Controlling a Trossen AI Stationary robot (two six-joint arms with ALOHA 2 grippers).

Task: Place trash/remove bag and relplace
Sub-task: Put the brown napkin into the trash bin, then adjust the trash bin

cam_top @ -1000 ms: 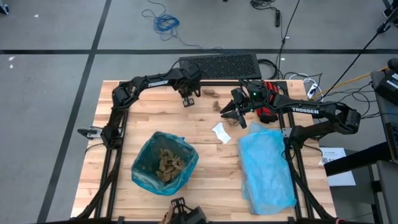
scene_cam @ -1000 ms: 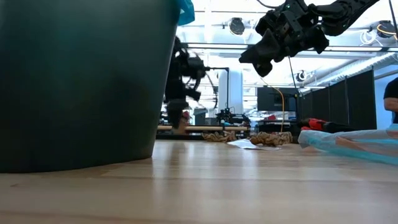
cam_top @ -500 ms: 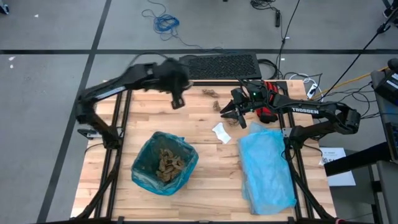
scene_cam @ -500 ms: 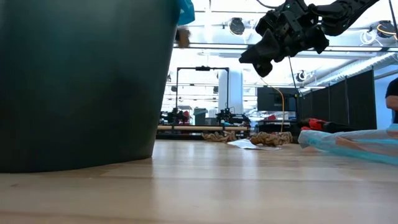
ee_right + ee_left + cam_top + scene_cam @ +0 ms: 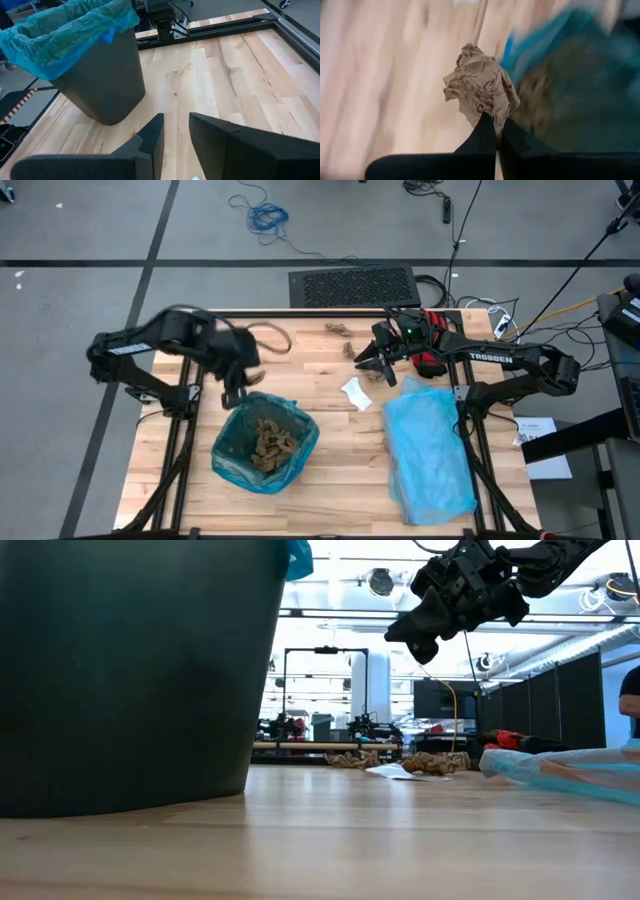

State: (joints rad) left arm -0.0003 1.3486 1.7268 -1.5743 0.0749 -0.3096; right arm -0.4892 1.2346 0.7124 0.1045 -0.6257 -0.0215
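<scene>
Whereas a second ago it worked at the table's far edge, the left gripper now hangs by the rim of the bag lining the bin in the high view. In the left wrist view its fingers pinch a crumpled brown scrap beside that bag. The right wrist view shows the right gripper, unmoved, with fingers slightly apart, holding nothing.

bright, even light; left-wrist motion blur

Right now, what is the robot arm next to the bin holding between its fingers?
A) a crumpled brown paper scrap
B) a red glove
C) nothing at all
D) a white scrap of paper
A: in the left wrist view the left gripper is shut on a crumpled brown paper scrap, beside the bag that lines the bin.
</scene>
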